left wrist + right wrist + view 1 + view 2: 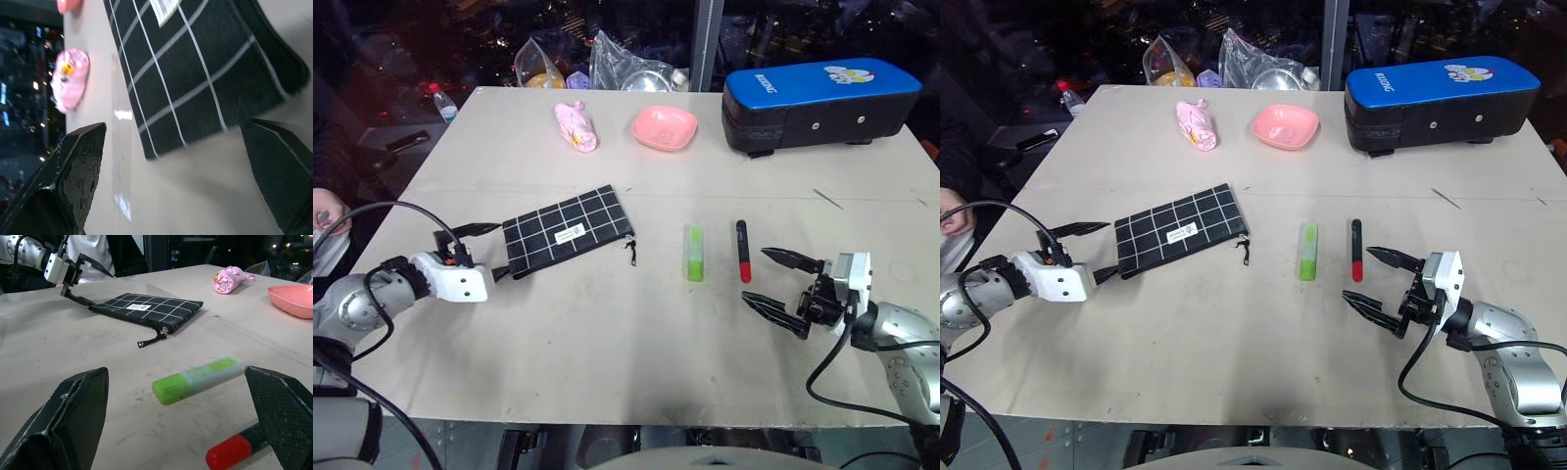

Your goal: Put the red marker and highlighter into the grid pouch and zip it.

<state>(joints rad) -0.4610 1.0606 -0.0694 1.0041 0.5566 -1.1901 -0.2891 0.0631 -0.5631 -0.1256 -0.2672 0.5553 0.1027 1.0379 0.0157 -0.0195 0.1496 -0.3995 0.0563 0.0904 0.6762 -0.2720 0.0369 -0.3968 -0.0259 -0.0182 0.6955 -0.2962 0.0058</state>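
The grid pouch, black with white lines and a small white label, lies flat left of the table's middle, its zipper pull trailing off its right end. My left gripper is open at the pouch's left end, one finger on either side of that short edge; I cannot tell whether they touch it. To the right lie the lime-green highlighter and the red marker, side by side and apart. My right gripper stands open just to the right of the marker, holding nothing.
A big blue-and-black case stands at the back right, with a pink bowl and a pink bundle left of it. Plastic bags sit past the far edge. A person's hand rests at the left.
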